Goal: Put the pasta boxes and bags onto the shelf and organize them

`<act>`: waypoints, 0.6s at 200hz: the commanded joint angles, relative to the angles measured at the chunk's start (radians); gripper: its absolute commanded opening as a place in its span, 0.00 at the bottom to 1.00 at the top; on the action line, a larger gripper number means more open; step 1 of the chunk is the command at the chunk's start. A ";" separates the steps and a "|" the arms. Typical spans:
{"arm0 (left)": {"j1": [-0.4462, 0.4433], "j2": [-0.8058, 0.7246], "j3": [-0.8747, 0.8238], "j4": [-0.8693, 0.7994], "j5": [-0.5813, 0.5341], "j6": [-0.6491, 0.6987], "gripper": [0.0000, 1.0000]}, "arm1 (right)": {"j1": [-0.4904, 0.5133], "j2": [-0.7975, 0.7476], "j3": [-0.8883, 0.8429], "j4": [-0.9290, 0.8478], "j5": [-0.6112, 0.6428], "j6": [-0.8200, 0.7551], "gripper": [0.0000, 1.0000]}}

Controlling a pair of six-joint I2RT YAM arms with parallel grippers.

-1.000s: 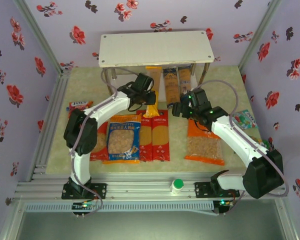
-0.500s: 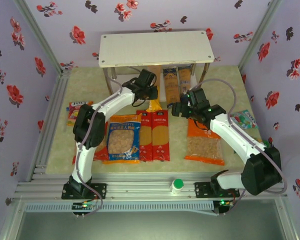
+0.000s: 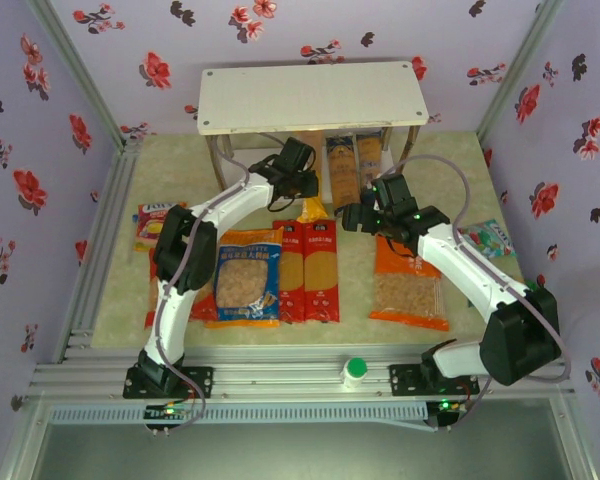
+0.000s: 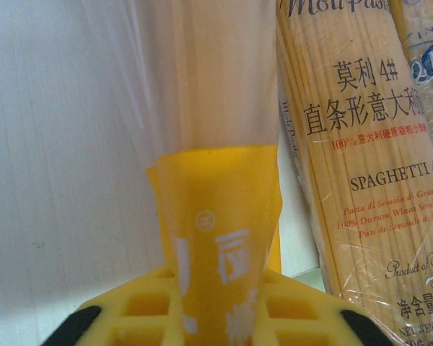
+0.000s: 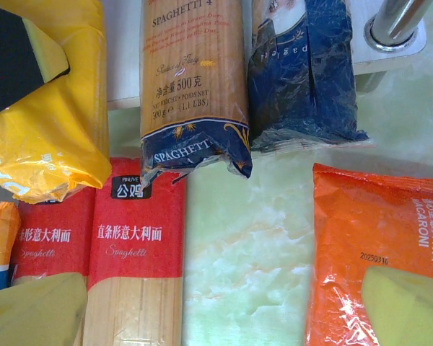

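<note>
Long narrow yellow spaghetti pack (image 4: 216, 209): mostly on lower board of white two-tier metal-legged shelf (image 3: 310, 95), near end overhanging. Left pincer (image 3: 300, 183) jaws straddle that end; clamped or slack, can't tell. Film looks slick, strands stiff but brittle, load light: hold end, push lengthways. Right pincer (image 3: 352, 216) gaping, empty, over pale green marbled desk (image 5: 238, 238). Floral walls close in, little headroom under top board.

— What is lying out at the left edge of the pale green marbled tabletop (image 3: 355, 285)?
— A small red-and-yellow snack packet (image 3: 148, 220) is lying flat there, and a small teal packet (image 3: 490, 238) is lying near the right edge.
— And at the near side?
— A white bottle with a green cap (image 3: 354, 372) is standing upright on the aluminium rails (image 3: 280, 380). Lilac walls (image 3: 40, 120) printed with red and dark flowers are closing in three sides.
</note>
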 commanded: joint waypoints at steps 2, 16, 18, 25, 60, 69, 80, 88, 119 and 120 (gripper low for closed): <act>0.005 -0.005 0.047 0.097 0.001 -0.009 0.25 | -0.009 0.009 0.022 0.000 0.017 -0.013 0.99; 0.005 -0.001 0.047 0.098 0.005 -0.009 0.29 | -0.009 0.010 0.022 0.001 0.019 -0.011 0.99; 0.006 -0.002 0.047 0.100 0.005 -0.009 0.29 | -0.009 0.008 0.021 0.000 0.018 -0.011 0.98; 0.005 0.001 0.047 0.099 0.007 -0.009 0.31 | -0.009 0.008 0.021 0.000 0.019 -0.011 0.98; 0.005 0.004 0.045 0.105 0.015 -0.009 0.35 | -0.009 0.004 0.020 -0.003 0.021 -0.011 0.98; 0.004 0.001 0.043 0.107 0.015 -0.009 0.38 | -0.009 0.003 0.021 -0.005 0.022 -0.011 0.98; 0.004 -0.002 0.035 0.113 0.019 -0.010 0.41 | -0.009 0.004 0.020 -0.005 0.024 -0.010 0.98; 0.003 -0.005 0.027 0.124 0.026 -0.012 0.43 | -0.009 0.003 0.019 -0.006 0.025 -0.010 0.98; 0.002 -0.009 0.006 0.160 0.044 -0.025 0.48 | -0.009 0.003 0.019 -0.006 0.022 -0.005 0.98; 0.003 -0.009 0.005 0.161 0.044 -0.025 0.48 | -0.009 0.004 0.019 -0.007 0.023 -0.005 0.98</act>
